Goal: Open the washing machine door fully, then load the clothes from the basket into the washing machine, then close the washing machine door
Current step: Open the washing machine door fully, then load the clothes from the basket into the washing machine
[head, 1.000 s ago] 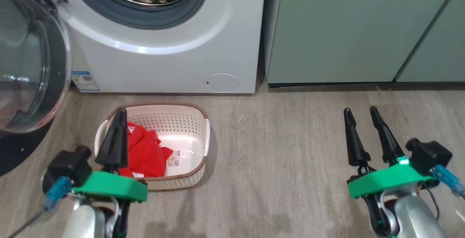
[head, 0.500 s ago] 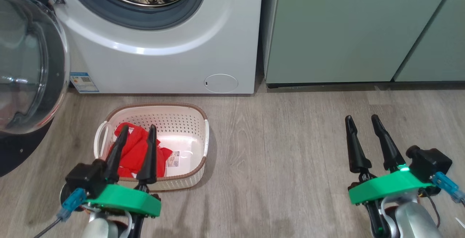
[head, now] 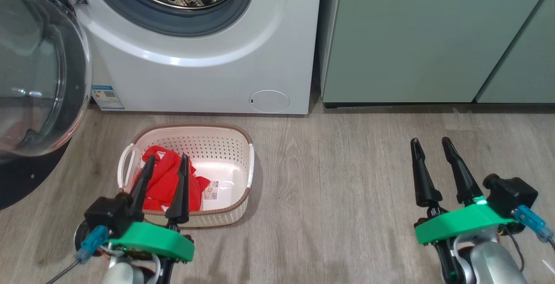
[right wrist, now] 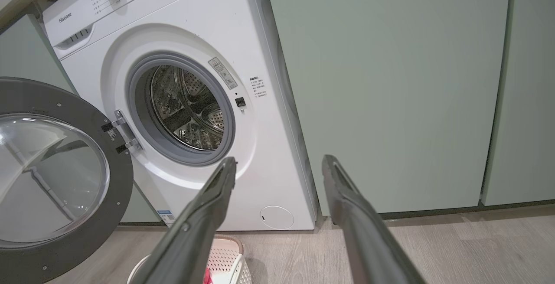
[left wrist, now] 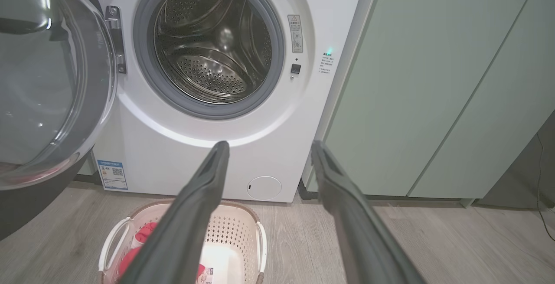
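You have the washing machine door (head: 39, 84) swung wide to the left of the washing machine (head: 208, 76), its glass bowl facing out and the steel drum (left wrist: 212, 54) showing inside the grey gasket (left wrist: 143, 58). The basket (head: 204, 145) sits on the wood-look floor (head: 338, 188) just in front of the machine, below the drum opening. The red clothes (head: 162, 184) lie bunched in its left half, with a label (head: 211, 190) on the basket's bottom beside them. Your left gripper (head: 168, 158) is released, its fingers spread with nothing between them. In the head view they cross the near-left rim of the basket and overlap the clothes, though you cannot tell whether they touch the fabric. Your right gripper (head: 430, 142) is likewise spread and empty, over the floor well to the right of the basket, in front of the pale green cabinets (head: 412, 37).
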{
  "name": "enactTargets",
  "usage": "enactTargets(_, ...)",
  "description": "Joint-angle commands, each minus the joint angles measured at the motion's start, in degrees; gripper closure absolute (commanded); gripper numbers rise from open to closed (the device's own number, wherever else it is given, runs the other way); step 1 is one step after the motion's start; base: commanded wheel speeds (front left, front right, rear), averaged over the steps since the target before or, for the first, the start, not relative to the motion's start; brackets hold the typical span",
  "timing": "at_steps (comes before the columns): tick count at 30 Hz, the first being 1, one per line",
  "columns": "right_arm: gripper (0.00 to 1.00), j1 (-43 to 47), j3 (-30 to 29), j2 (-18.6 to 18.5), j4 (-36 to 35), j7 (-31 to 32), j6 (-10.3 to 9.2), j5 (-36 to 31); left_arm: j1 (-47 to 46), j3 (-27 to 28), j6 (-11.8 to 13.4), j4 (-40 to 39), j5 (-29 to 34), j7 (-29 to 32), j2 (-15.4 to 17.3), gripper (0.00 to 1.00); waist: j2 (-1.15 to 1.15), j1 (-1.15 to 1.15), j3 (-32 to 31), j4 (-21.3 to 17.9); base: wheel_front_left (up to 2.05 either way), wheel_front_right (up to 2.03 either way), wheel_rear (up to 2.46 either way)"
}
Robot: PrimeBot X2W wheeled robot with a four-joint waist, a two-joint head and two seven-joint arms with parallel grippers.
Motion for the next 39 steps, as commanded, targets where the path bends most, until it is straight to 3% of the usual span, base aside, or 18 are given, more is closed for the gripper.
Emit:
enactTargets(1, 0.0, -1.23, 1.51, 0.33, -1.54, -0.53, 0.0, -0.37, -1.45, 1.63, 0.31, -1.45, 0.03, -0.28, 0.59, 0.0, 0.0, 0.0, -0.05, 0.01, 0.0, 0.0, 0.0)
enactTargets(30, 0.0, -1.53, 2.36, 0.3, -1.03, -0.53, 0.0, -0.28, -1.31, 1.16, 0.12, -2.04, 1.53, -0.28, 0.59, 0.0, 0.0, 0.0, -0.72, 0.12, 0.0, 0.0, 0.0)
enactTargets(39, 0.0, -1.43, 2.61, 0.26, -1.06, -0.53, 0.0, -0.22, -0.92, 1.68, -0.53, -2.04, 0.19, -0.28, 0.59, 0.0, 0.0, 0.0, -0.68, 0.24, 0.99, -0.99, 0.0)
